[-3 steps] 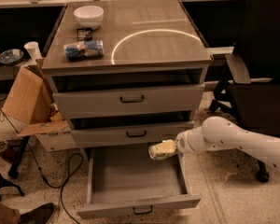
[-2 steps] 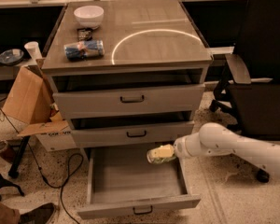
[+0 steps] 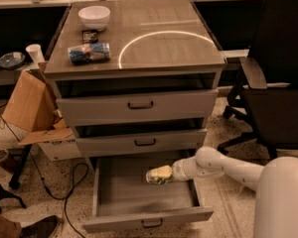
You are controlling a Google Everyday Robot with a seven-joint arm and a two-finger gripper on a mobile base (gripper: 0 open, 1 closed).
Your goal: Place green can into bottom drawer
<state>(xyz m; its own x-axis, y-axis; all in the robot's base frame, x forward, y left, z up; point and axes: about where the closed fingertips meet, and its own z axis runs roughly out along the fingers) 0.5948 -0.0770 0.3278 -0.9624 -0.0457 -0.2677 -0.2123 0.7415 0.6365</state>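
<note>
Holding the small green, white-speckled drink can (image 3: 158, 175) sideways over the pulled-out deep grey bottom drawer (image 3: 119, 221), lower centre of the frame, with the white arm's two-finger gripper (image 3: 165, 174) reaching in from the lower right, clenched on the can's right end. Judged as the placing step, not yet finished: seems to hang above the drawer's rear half rather than rest on its floor, though hard to tell for certain. Calls next for lowering the can onto the bare floor, clear of both side walls, then letting go and backing out to the lower right without clipping the shallower middle drawer (image 3: 145, 142) just above.
</note>
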